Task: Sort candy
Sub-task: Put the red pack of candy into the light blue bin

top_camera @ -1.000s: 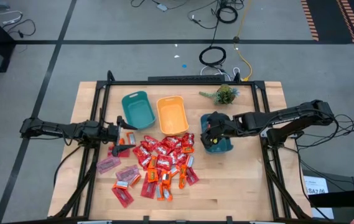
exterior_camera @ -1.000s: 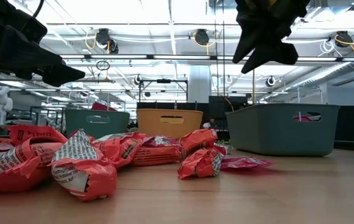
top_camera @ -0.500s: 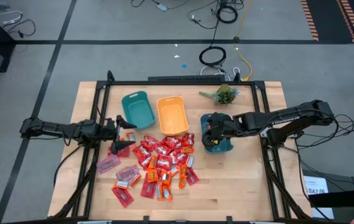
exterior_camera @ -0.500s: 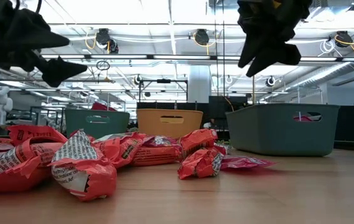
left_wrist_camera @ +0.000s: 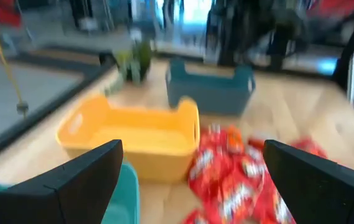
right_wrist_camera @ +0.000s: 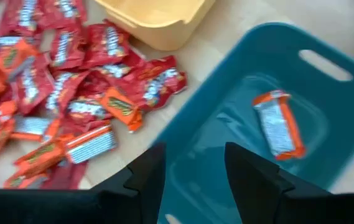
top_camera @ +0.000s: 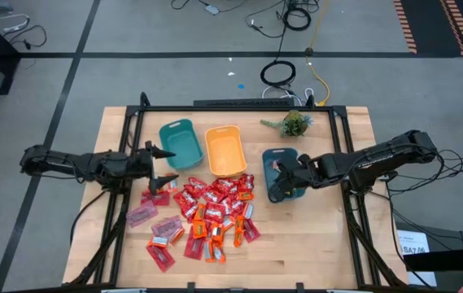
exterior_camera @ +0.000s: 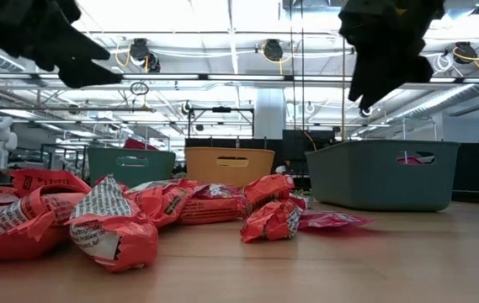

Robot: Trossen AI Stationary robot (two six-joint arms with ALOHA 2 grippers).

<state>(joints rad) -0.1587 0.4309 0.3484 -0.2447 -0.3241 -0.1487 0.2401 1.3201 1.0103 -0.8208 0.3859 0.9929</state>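
High view: the left end effector (top_camera: 160,164) hangs with its fingers spread wide and empty. The light teal bin (top_camera: 180,142) lies just beside it, and the candy (top_camera: 207,213) pile starts just past its tips and spreads away from it over the tabletop (top_camera: 312,252). The right end effector (top_camera: 282,172) sits over the near rim of the dark teal bin (top_camera: 289,155), its fingers part-way apart; from here I cannot tell whether they carry anything. The orange bin (top_camera: 224,150) lies between the 2 end effectors, and a small green plant (top_camera: 294,124) stands beyond the right one.

Low view: both end effectors hang clear above the tabletop, and the red wrappers lie heaped below and between them in front of the 3 bins.

Left wrist view: blurred, but the 2 dark fingers (left_wrist_camera: 77,177) stand well apart with nothing between them; the orange bin lies straight ahead and looks empty.

Right wrist view: the fingers (right_wrist_camera: 145,177) show a gap that holds nothing. Directly ahead of them, 1 orange-edged silver candy (right_wrist_camera: 279,123) lies on the floor of the dark teal bin.

Judged from this, sorting has barely begun: 1 piece is binned for certain, possibly more out of sight, and nearly the whole pile, red, orange and pale pink packets, remains loose.
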